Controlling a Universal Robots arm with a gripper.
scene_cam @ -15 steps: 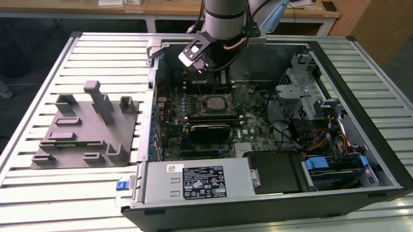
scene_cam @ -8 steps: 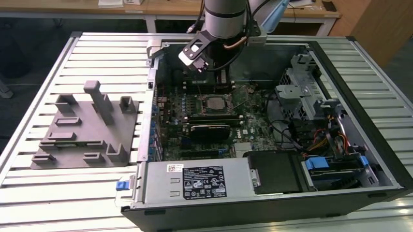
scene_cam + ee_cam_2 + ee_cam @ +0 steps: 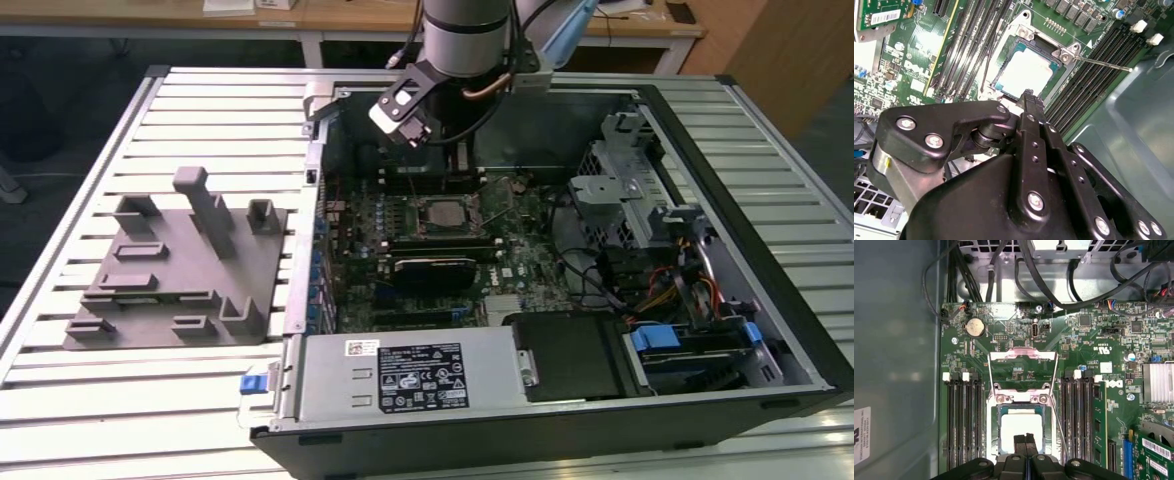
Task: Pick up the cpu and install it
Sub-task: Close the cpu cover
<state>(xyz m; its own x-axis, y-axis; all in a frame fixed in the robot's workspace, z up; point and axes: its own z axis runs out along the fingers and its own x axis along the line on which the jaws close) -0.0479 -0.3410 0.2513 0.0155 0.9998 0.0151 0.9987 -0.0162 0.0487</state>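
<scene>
Your hand point(image 3: 1025, 437) is hanging clenched on nothing, just over the cpu point(image 3: 1021, 422) — it is lying seated in the open socket point(image 3: 996, 432), the metal retention frame point(image 3: 1023, 356) standing raised beyond it — a printed white label point(image 3: 861, 435) is showing on the case wall.

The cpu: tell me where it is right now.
In both wrist views the cpu lies in the open motherboard socket, between the two banks of memory slots, close to the gripper.
</scene>
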